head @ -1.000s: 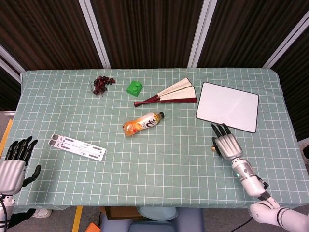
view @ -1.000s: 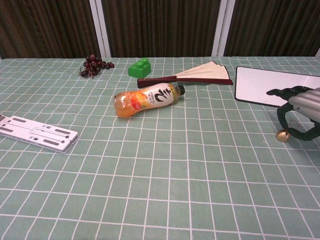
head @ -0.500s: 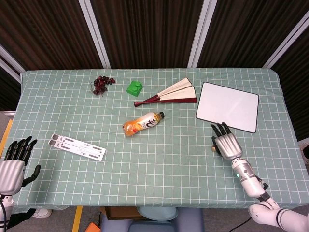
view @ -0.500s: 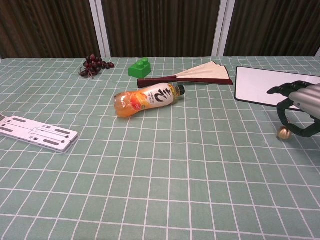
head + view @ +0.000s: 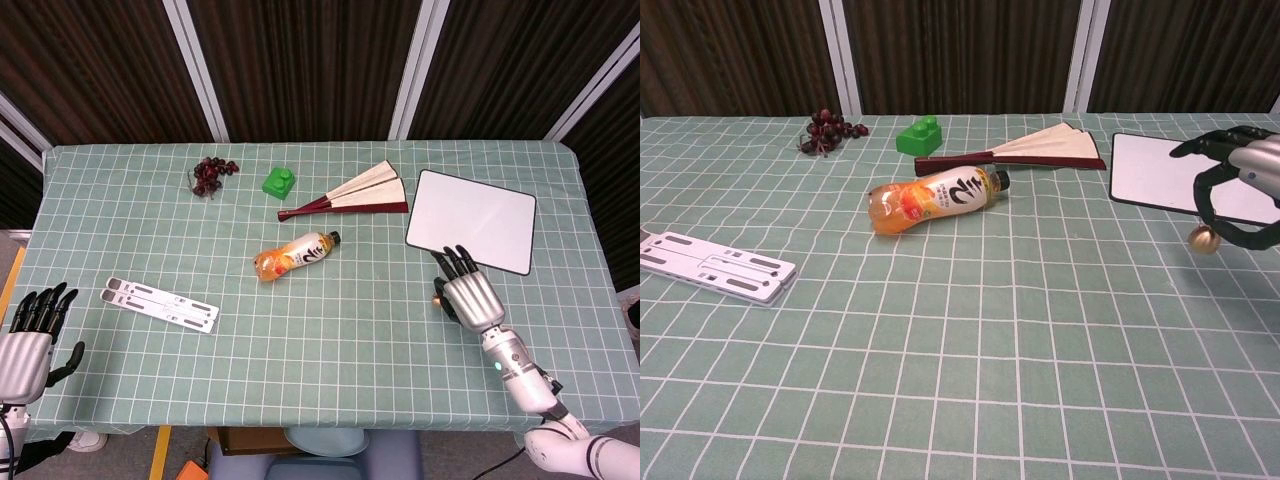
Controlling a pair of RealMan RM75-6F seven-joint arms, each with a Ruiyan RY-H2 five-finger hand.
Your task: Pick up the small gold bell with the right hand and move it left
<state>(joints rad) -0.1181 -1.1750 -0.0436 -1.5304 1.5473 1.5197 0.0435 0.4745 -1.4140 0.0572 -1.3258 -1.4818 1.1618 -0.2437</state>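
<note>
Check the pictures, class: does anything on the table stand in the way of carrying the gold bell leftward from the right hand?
Nothing visible blocks it nearby. The right hand holds the small gold bell above the cloth. Left of it is bare tablecloth; the juice bottle lies much further left, somewhat farther back.

Table point(image 5: 330, 360) covered by a pale green cloth printed with a white grid, filling the centre of the head view and the whole lower part of the chest view. Behind its far edge, across the top of both views, hang dark brown ribbed panels point(image 5: 300, 60) divided by slanting white uprights point(image 5: 198, 70). Along the bottom edge of the head view, below the table's near edge, a grey floor with a yellow strip point(image 5: 160, 452) at lower left. Lighting is even, with soft shadows.
</note>
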